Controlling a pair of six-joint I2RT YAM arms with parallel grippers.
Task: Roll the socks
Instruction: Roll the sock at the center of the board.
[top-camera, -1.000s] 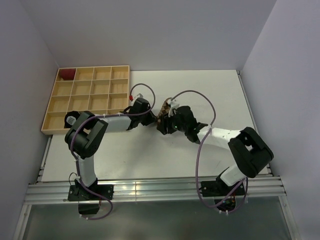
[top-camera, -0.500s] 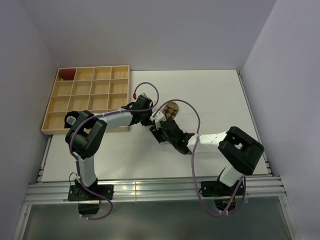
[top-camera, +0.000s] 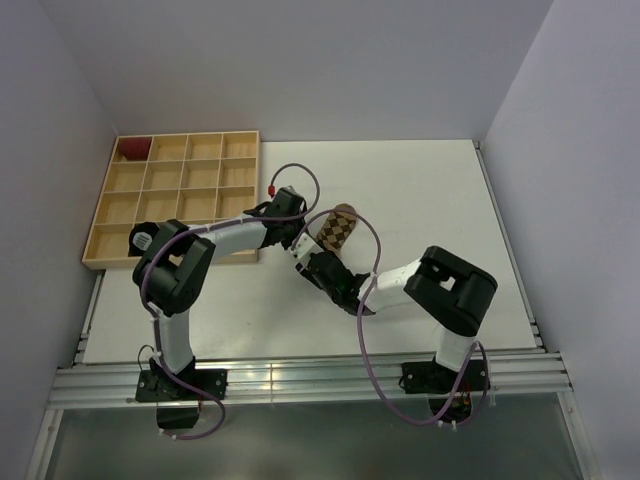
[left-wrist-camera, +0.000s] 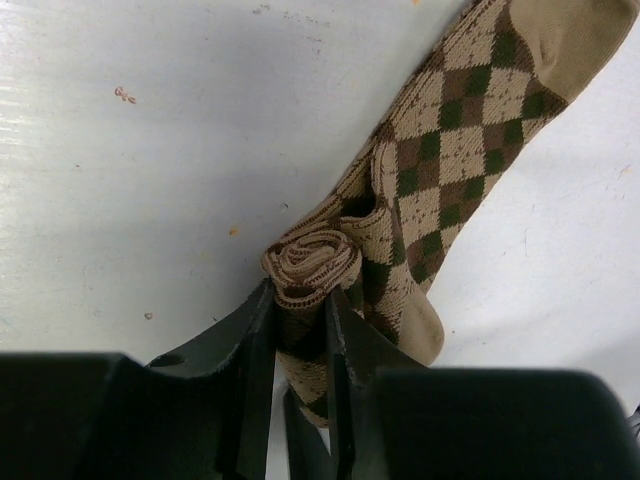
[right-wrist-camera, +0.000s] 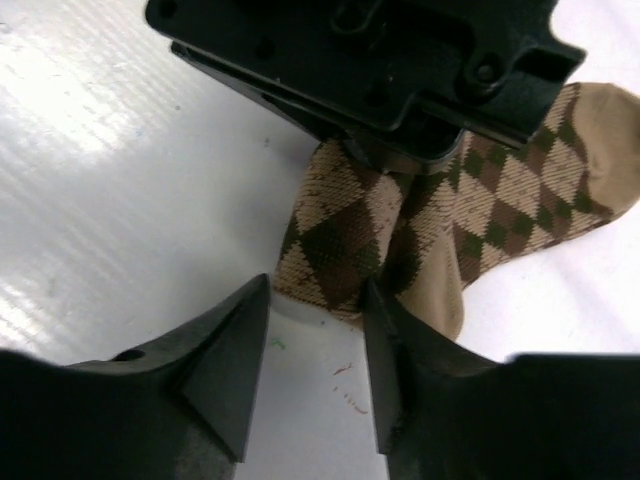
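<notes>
L gripper (left-wrist-camera: 300, 305) clamped tight on the rolled end of the tan argyle sock (left-wrist-camera: 455, 140), lower centre of left wrist view; rest of sock trails to upper right. R gripper (right-wrist-camera: 316, 292) jaws apart, holding nothing, tips just beside sock's edge. Top view: sock mid-frame on table (top-camera: 440, 200).
</notes>
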